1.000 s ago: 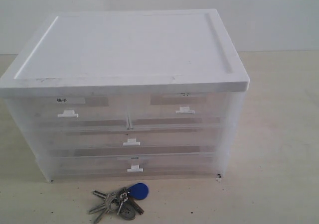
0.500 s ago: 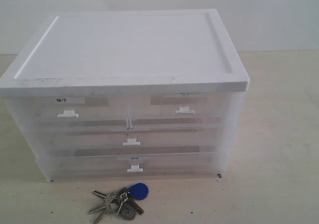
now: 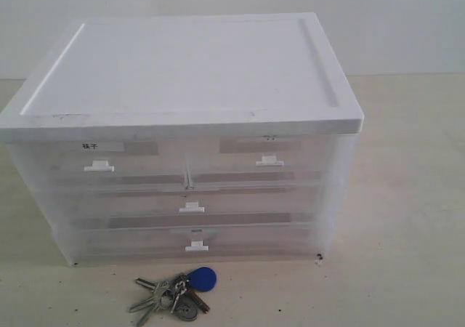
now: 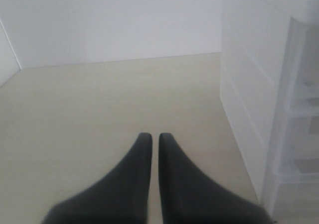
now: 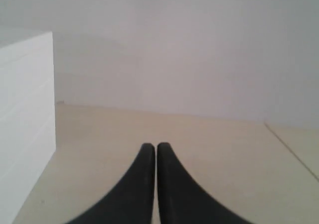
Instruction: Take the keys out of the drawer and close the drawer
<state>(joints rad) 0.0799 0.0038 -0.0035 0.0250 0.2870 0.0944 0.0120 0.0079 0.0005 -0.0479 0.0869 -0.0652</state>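
**keys out on counter, drawer looks closed**

the keys [image 3: 176,293] lie on the counter [image 3: 407,196] just in front of the cabinet [image 3: 182,80], a little left of its middle. the bunch runs from blue fob to key tips at lower left. the drawer [image 3: 240,205] front sits level with the other tiers. left hand [image 4: 151,137] and right hand [image 5: 150,146] are pinched together, empty. neither wrist view shows the keys, so the nearer arm is unclear. drawer contents are blurred.

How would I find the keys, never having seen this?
Start at the big white-topped cabinet on the pale table. On the table just before its bottom drawer lie the keys, the only loose thing, silver with a blue teardrop fob.
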